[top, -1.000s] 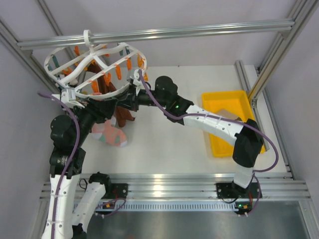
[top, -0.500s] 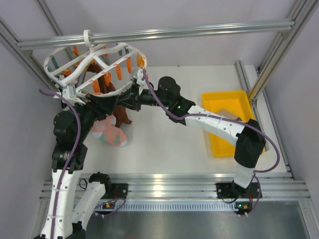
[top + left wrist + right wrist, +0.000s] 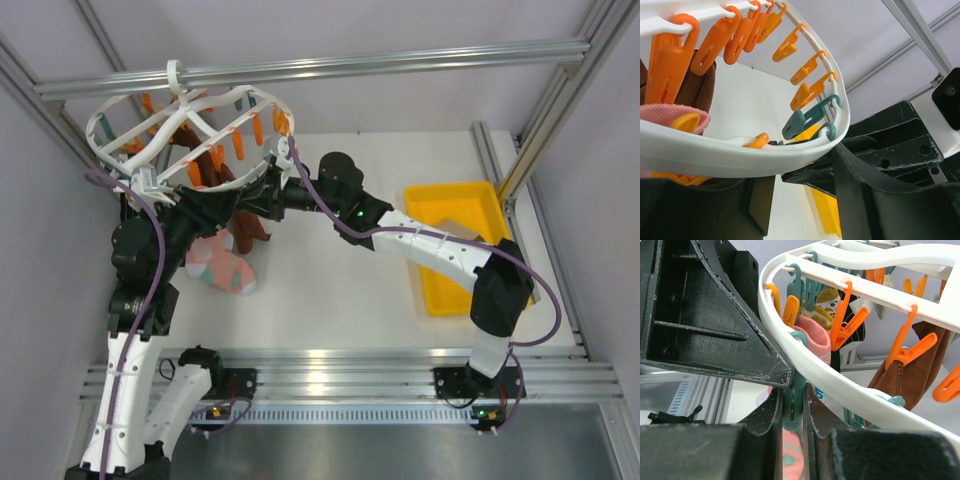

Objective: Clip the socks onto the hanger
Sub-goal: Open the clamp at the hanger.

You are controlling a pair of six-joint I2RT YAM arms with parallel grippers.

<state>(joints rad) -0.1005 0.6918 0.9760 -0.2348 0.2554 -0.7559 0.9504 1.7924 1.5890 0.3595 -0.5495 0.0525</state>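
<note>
The white ring hanger (image 3: 252, 98) hangs from its hook at the back left, with orange and teal clips. Maroon-brown socks (image 3: 247, 230) hang clipped under it. A pink sock with mint patches (image 3: 222, 266) dangles below the ring's near edge; its cuff (image 3: 816, 340) sits up against the ring. My right gripper (image 3: 253, 207) (image 3: 796, 405) is shut on a teal clip (image 3: 796, 415) under the ring. My left gripper (image 3: 213, 214) (image 3: 800, 200) is right beside it, under the ring (image 3: 740, 155). Its jaws stand apart with the ring's edge and table showing between them.
A yellow tray (image 3: 430, 192) holding a beige sock (image 3: 456, 232) stands at the right, and shows in the left wrist view (image 3: 829, 215). The aluminium rail (image 3: 380, 62) crosses the back above the hanger. Grey walls close both sides.
My left arm has shifted a little back and right, closer under the ring. The hanger has swung slightly left. The right gripper stays at the clip.
</note>
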